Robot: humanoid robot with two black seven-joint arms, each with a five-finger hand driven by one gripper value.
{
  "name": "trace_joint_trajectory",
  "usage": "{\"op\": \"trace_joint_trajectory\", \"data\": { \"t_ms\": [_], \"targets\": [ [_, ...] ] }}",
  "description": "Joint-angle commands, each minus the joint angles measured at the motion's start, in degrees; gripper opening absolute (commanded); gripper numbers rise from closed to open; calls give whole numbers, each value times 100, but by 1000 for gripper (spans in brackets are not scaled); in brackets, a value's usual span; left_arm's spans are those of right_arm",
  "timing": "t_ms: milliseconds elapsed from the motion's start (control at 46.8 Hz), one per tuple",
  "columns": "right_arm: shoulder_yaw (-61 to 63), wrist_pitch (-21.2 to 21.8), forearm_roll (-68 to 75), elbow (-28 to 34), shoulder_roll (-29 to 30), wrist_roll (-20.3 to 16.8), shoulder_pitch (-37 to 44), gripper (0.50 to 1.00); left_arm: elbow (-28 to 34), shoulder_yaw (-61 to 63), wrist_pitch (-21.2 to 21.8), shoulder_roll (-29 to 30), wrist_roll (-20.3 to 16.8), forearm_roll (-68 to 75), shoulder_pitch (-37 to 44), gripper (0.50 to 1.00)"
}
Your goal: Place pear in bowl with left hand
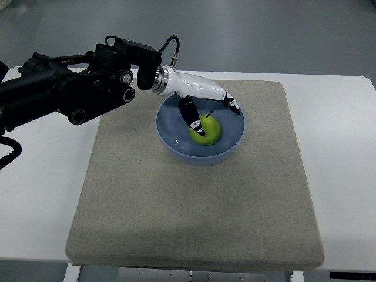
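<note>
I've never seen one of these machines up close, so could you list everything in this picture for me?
pear: one, yellow-green with a dark stem, lying inside the bowl
bowl: one, blue, on the far middle part of the mat
mat: one, beige-grey fabric, square, covering the middle of the table
table: one, white, under the mat
left arm: one, black, coming in from the picture's left edge
left hand: one, white with black-tipped fingers, reaching over the bowl; the fingers spread around the pear, and I cannot tell whether they grip it
right hand: not in view
</note>
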Motion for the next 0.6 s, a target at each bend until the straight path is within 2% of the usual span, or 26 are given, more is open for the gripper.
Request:
{"op": "trace_joint_trajectory", "data": {
  "t_ms": [0,235,364,428,492,578],
  "targets": [
    [0,0,-3,0,0,0,0,926,0,-55,34,-9,0,0,-17,881],
    [0,0,-3,0,0,0,0,926,88,-644,87,9,17,-123,-8,881],
    [0,0,-3,0,0,0,0,924,369,-1083,87,17,26,-395,-8,883],
    [0,0,-3,0,0,0,0,926,501,-1338,87,44,26,-667,1,891],
    [0,0,-3,0,0,0,0,926,580,-1400,87,87,35,-957,18,923],
    [0,0,6,0,0,0,0,926,843,-1435,95,96,35,-1283,115,924]
  ]
}}
